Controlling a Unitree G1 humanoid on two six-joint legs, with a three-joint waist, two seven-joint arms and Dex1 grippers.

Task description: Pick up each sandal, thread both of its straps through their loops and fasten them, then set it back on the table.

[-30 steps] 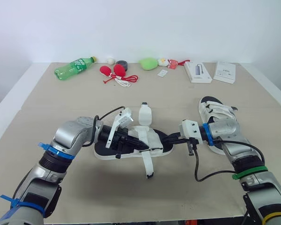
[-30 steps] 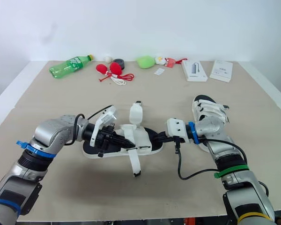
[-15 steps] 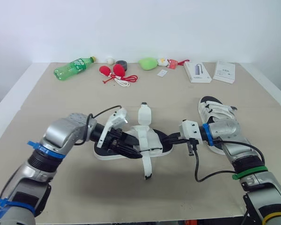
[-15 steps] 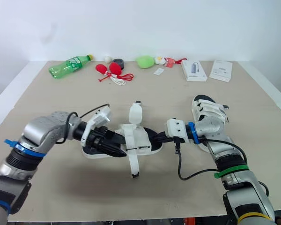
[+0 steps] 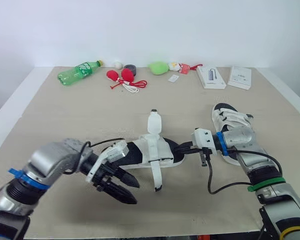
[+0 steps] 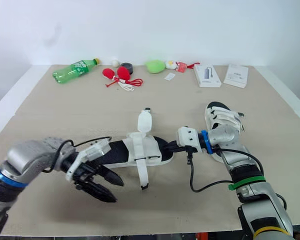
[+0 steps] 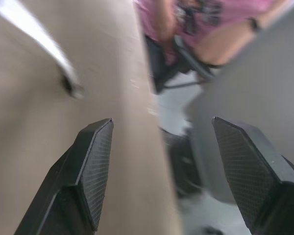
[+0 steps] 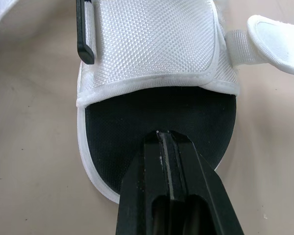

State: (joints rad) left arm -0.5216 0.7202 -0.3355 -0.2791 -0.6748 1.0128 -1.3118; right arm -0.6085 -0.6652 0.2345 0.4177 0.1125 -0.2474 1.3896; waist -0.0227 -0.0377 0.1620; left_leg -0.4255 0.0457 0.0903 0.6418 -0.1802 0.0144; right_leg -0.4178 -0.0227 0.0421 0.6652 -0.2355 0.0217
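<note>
A white sandal with a black footbed (image 5: 151,150) lies mid-table. One strap (image 5: 154,123) stands up at its far side and the other (image 5: 156,176) hangs loose toward the front. My left gripper (image 5: 133,192) is open and empty, a short way in front of the sandal's heel end and apart from it; its fingers (image 7: 95,166) stand wide over the table top, short of its front edge. My right gripper (image 8: 164,134) is shut, its tip resting on the footbed at the sandal's other end (image 5: 182,148). A second white sandal (image 5: 231,120) lies behind my right wrist.
Along the back edge lie a green bottle (image 5: 79,72), red objects with a cord (image 5: 122,77), a tape roll (image 5: 130,68), a green object (image 5: 159,67) and two flat boxes (image 5: 211,76) (image 5: 240,76). A seated person in a pink top (image 7: 206,14) is beyond the table's front edge.
My left gripper went from shut to open and pulled back from the sandal toward the table's front. The sandal, its loose straps and my right gripper have stayed put.
</note>
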